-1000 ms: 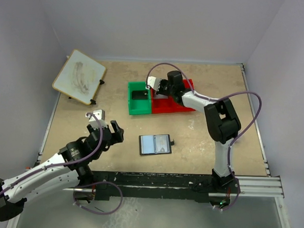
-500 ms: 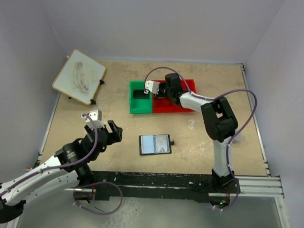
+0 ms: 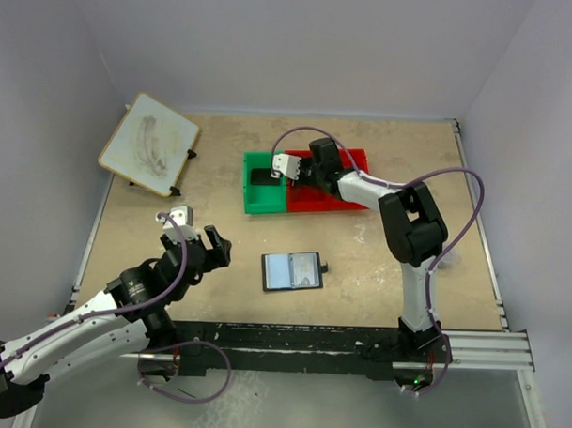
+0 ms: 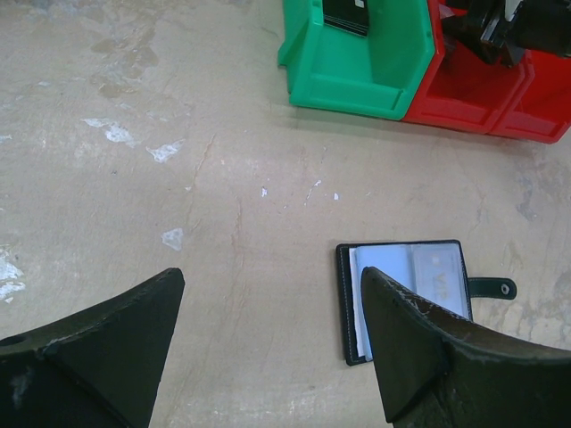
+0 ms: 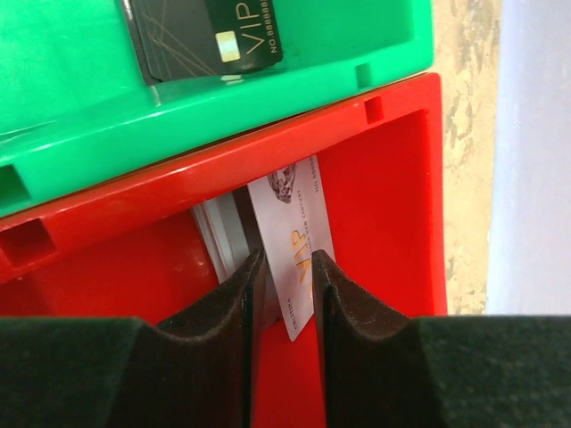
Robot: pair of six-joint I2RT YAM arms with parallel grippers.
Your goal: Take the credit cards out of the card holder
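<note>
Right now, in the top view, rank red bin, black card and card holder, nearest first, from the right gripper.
1. red bin: right gripper is inside it.
2. black card: just left, in green bin.
3. card holder: farthest, lower in view.

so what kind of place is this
Probably a robot lab cell: a table boxed in by plain walls, two arms bolted at its near edge, plus a green bin, red bin and card holder.

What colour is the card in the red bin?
White card with orange VIP lettering; the right wrist view shows it best.
</note>
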